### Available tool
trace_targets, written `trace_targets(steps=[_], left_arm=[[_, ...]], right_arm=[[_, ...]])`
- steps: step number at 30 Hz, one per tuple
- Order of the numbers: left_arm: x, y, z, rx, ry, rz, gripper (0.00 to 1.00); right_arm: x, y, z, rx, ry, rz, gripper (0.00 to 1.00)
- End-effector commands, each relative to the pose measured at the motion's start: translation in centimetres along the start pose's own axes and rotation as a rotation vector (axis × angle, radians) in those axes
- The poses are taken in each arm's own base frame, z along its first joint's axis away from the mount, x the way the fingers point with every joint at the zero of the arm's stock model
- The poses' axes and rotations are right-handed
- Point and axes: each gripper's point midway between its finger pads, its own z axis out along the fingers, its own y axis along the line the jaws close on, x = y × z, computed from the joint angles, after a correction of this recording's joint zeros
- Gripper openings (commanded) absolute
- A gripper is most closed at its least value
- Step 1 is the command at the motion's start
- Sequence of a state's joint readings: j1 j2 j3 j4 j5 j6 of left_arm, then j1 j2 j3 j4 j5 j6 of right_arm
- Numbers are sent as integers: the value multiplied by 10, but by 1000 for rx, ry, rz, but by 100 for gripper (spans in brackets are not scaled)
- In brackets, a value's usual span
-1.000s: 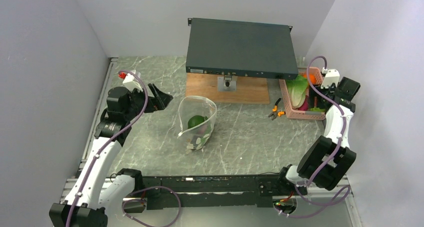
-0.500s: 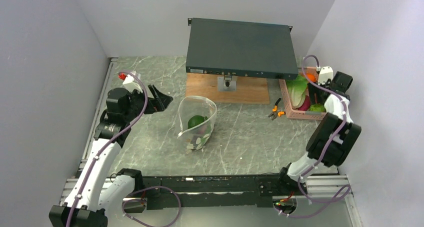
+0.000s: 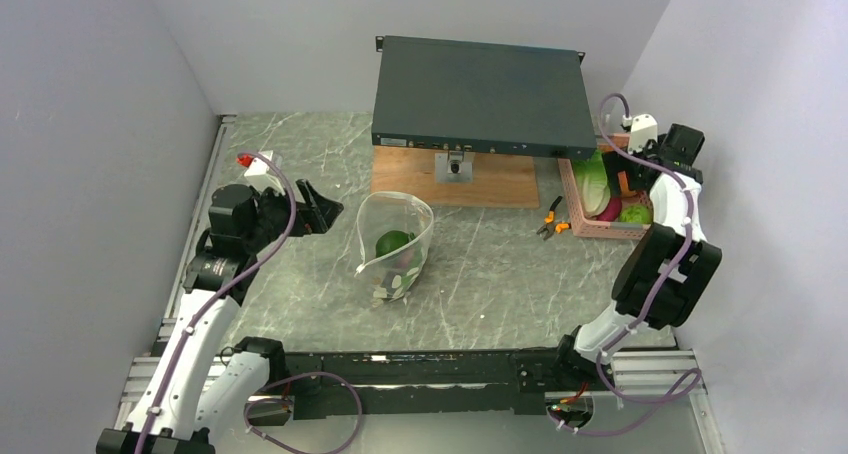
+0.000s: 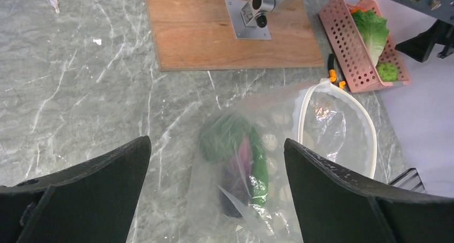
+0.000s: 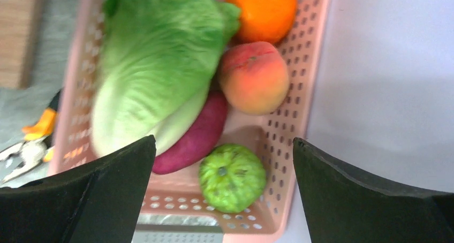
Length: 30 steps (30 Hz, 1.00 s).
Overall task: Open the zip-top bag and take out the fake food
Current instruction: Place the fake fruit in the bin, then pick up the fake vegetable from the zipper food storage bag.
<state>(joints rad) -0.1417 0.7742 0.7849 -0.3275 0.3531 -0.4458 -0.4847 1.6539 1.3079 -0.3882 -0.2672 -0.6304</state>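
Note:
The zip-top bag (image 3: 395,244) stands in the middle of the table with its mouth open, and a green piece (image 3: 392,242) and a dark purple piece (image 4: 243,173) of fake food show through it. My left gripper (image 3: 330,202) hovers open just left of the bag (image 4: 321,125), holding nothing. My right gripper (image 5: 224,141) hangs open and empty over the pink basket (image 5: 300,109). In that basket lie the lettuce (image 5: 155,61), an orange ball (image 5: 262,10), a peach (image 5: 252,77), a purple piece (image 5: 195,141) and a round green piece (image 5: 232,177).
Orange-handled pliers (image 3: 550,222) lie just left of the basket (image 3: 600,229). A dark flat unit (image 3: 478,94) stands on a post over a wooden board (image 3: 455,179) at the back. The right wall runs close beside the basket.
My right gripper has opened wider and drawn back over the basket, where the round green piece now lies free. My left arm has shifted slightly back.

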Motion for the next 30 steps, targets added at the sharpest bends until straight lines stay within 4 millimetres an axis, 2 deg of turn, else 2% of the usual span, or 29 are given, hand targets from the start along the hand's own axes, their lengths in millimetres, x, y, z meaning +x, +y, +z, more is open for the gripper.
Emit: trace_targets(steps=[1, 3, 6, 9, 13, 16, 19, 23, 27, 30], left_arm=[[-5, -4, -1, 17, 14, 49, 100], [-5, -5, 0, 27, 29, 59, 100], [-1, -8, 4, 50, 63, 50, 100], [4, -16, 6, 92, 96, 35, 100], [5, -32, 9, 154, 114, 50, 100], [1, -42, 13, 173, 126, 71, 100], [-1, -47, 15, 177, 132, 87, 98], [-6, -54, 13, 213, 99, 87, 96], [-8, -65, 15, 268, 85, 76, 91], [0, -68, 22, 282, 128, 75, 86]], right_arm=[[-23, 47, -48, -223, -113, -109, 100], [-20, 82, -71, -348, -173, -186, 100], [1, 135, -106, -525, -250, -333, 100], [21, 177, -134, -665, -295, -384, 100], [38, 218, -159, -831, -341, -406, 100], [43, 246, -178, -949, -400, -459, 100], [41, 271, -190, -1036, -421, -518, 100], [28, 292, -202, -1109, -441, -579, 100], [3, 311, -218, -1184, -491, -621, 99], [-21, 332, -228, -1243, -532, -671, 97]])
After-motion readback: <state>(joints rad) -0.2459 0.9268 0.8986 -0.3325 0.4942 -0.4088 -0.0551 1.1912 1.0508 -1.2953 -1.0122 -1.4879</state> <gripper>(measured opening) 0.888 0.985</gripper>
